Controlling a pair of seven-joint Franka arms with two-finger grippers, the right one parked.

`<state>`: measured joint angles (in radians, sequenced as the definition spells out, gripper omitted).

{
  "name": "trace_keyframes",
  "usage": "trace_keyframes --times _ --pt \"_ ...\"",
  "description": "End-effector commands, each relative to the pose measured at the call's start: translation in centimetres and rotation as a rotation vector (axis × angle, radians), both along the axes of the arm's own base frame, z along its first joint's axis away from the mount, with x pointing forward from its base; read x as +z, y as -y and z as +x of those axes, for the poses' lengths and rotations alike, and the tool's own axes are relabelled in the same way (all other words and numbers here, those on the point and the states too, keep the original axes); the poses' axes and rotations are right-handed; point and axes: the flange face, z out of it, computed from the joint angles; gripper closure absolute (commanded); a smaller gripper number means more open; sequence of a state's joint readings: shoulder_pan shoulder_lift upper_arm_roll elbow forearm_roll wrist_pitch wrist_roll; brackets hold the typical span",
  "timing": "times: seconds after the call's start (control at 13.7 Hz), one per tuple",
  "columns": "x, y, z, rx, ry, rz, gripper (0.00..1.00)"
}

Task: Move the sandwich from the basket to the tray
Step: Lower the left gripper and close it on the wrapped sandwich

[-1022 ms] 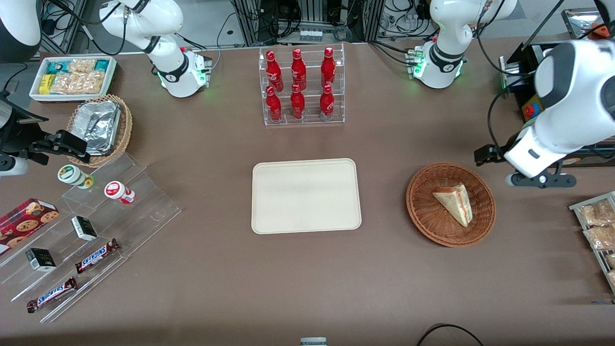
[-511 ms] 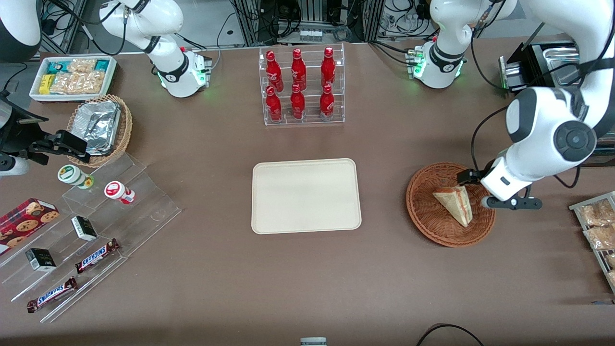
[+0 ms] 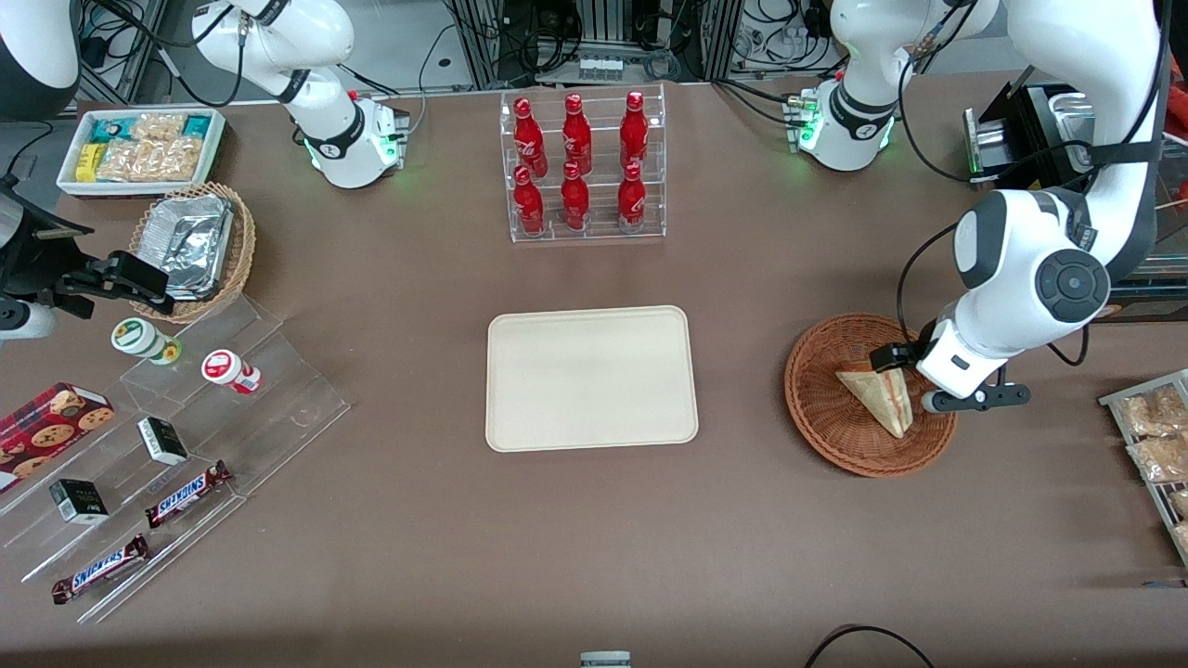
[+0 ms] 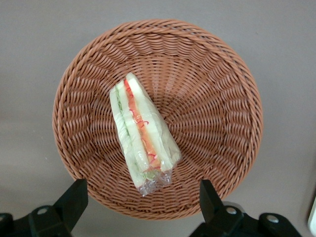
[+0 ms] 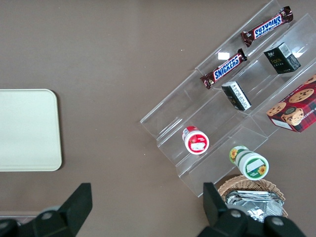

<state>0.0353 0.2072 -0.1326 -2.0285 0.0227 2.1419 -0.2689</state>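
Front view shows the brown desk (image 3: pixel 418 557) with the cream tray (image 3: pixel 591 378) at frame centre and the wicker basket (image 3: pixel 826 413) at centre right. Inside the basket lies the sandwich (image 3: pixel 877 394). Above it hangs the claw (image 4: pixel 142 197), released, fingers (image 4: pixel 74 197) spread wide.

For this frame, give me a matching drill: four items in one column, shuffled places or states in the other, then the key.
Items
1. sandwich
2. tray
3. gripper
4. red bottles

Places or states
A. standing in a clear tiered rack, farther from the front camera than the tray
B. lying in the basket, wrapped in clear film
C. bare, nothing on it
D. above the basket, jaws open

Pairs: 1-B, 2-C, 3-D, 4-A
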Motion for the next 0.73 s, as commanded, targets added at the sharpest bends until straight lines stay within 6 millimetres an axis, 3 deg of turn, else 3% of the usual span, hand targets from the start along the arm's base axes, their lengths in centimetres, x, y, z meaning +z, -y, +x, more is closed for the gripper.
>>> trace_keyframes --times 0.0,0.29,0.66 --pt "-0.9 0.2 -1.5 0.174 0.039 0.014 0.0" --pt "-2.9 0.2 -2.4 0.45 0.111 0.007 0.0" --pt "-4.6 0.2 -2.5 0.483 0.081 0.015 0.0"
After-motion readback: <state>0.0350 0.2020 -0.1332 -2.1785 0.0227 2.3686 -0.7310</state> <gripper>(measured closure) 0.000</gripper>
